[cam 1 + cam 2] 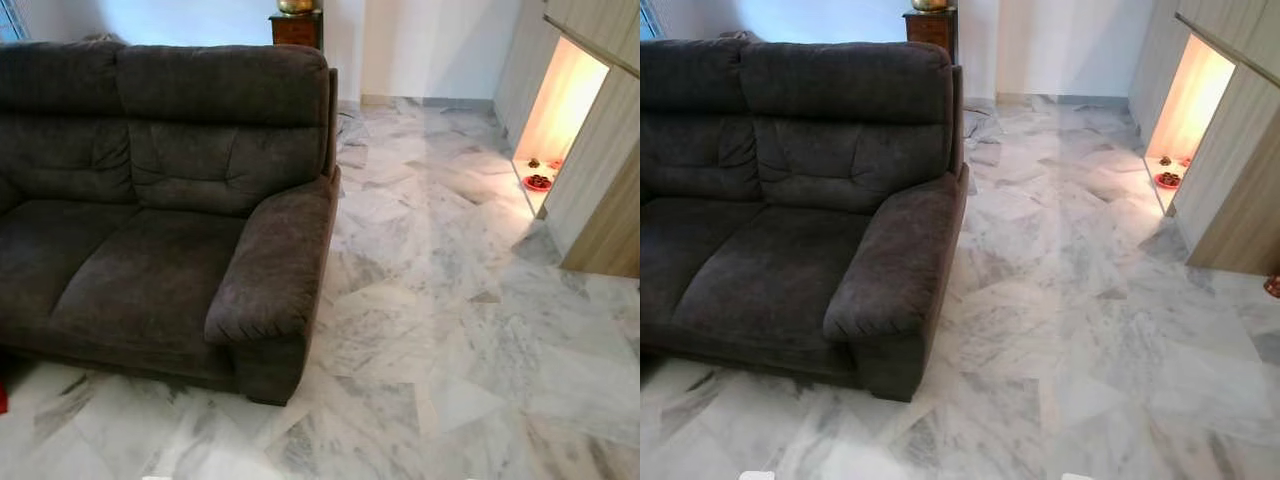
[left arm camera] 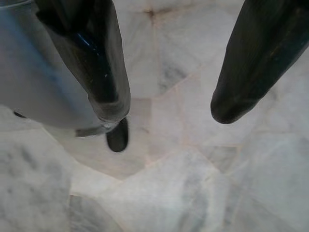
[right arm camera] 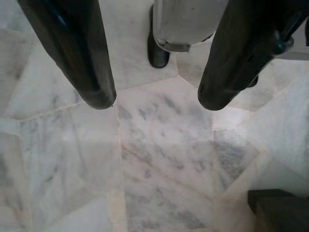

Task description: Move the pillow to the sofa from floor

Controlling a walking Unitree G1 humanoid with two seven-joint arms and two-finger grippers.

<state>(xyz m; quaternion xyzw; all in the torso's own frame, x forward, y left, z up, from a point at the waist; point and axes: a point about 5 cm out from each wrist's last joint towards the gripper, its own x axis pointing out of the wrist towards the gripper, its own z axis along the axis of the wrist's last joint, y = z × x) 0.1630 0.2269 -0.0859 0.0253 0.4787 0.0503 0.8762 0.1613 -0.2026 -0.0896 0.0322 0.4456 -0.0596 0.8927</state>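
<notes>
Dark grey plush sofa point(image 1: 150, 200), seat cushions bare, padded armrest point(image 1: 275, 260) beside pale marble floor point(image 1: 450, 330)

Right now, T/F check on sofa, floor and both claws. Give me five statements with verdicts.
1. The sofa is dark and its seat cushions are bare. True.
2. A pillow lies on the sofa seat. False: nothing rests on the seat.
3. The floor is pale marble-patterned tile. True.
4. The left claw is shut on a pillow. False: its fingers stand apart over bare floor, holding nothing.
5. The right claw is pressed against the sofa armrest. False: it hangs open over the floor, with nothing between its fingers.
</notes>
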